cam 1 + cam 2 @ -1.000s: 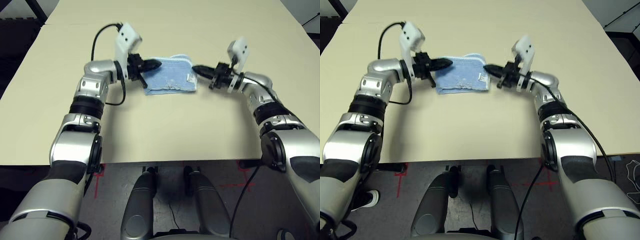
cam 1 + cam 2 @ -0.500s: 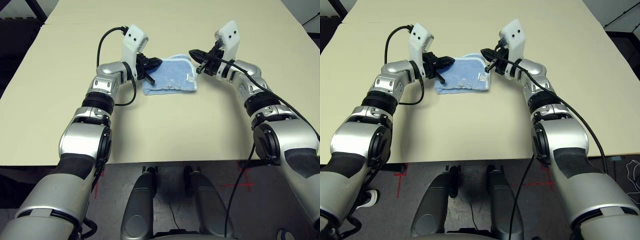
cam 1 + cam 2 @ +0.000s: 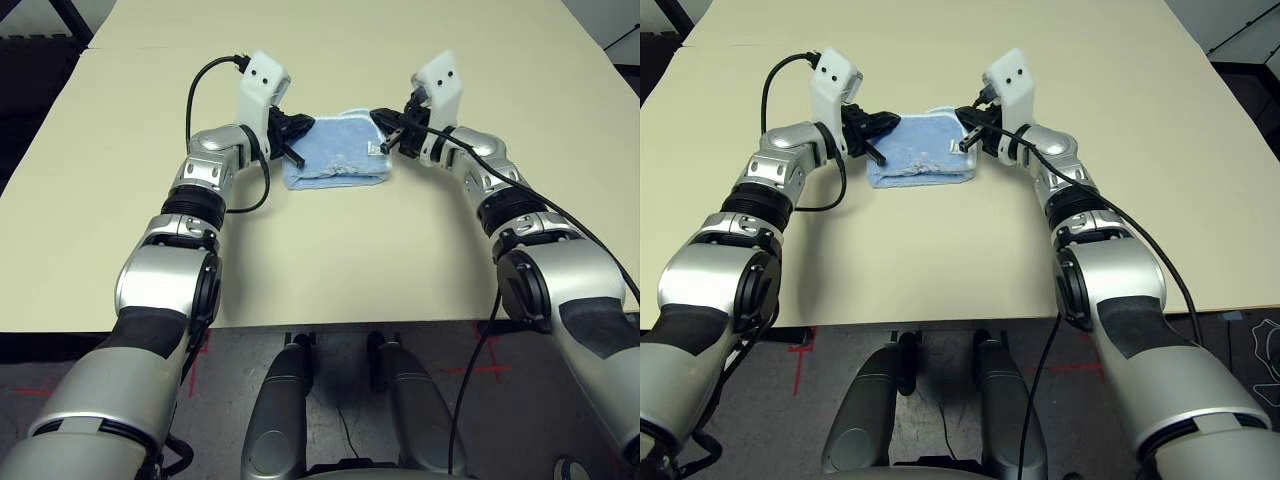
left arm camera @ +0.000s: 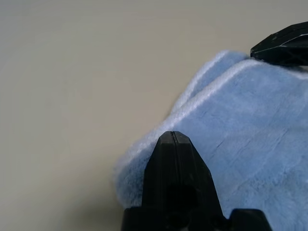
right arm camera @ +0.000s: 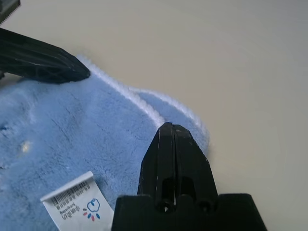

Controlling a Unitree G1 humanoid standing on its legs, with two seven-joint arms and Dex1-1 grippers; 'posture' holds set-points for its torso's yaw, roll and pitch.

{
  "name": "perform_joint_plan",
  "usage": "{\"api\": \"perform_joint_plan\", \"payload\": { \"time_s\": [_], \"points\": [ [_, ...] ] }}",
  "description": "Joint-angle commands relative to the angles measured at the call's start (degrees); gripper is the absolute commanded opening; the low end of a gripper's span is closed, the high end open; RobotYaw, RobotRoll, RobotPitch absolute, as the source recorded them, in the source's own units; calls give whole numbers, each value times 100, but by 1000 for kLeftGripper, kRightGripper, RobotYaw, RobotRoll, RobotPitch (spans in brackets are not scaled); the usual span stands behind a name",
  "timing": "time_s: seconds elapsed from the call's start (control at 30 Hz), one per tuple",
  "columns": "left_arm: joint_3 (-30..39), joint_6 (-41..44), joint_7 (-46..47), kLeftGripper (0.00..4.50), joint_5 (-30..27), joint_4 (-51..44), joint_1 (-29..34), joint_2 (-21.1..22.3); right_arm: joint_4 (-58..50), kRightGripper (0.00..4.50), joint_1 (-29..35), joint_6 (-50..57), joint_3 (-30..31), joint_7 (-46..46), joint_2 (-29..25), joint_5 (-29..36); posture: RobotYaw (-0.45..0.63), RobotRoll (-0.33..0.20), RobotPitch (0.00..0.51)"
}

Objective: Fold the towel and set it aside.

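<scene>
Small light blue terry-cloth towel (image 3: 336, 160), already folded into a compact rectangle, lies at 12 o'clock on the beige table (image 3: 330, 270). Left end effector (image 4: 175, 144) clenched, tip over the towel's 9 o'clock edge. Right end effector (image 5: 171, 139) clenched, tip over the 3 o'clock edge by the white care label (image 5: 77, 199). Neither appears to pinch cloth. Judged step: folding done, setting aside pending. Next: open, grip an edge, carry sideways.
</scene>
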Motion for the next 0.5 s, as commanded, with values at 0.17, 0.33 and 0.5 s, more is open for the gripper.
{"api": "perform_joint_plan", "payload": {
  "time_s": [0.17, 0.33, 0.5],
  "points": [
    [-66, 70, -46, 32, 123, 16, 281, 10, 196, 0, 376, 165, 116, -258, 130, -160, 77, 0, 330],
    [-12, 71, -22, 32, 79, -37, 245, 24, 146, 0, 320, 50, -6, -169, 123, -35, 82, 0, 323],
    [195, -38, -113, 32, -146, -298, 127, 26, -25, 0, 241, -328, -426, 409, -5, 456, 79, 0, 308]
  ]
}}
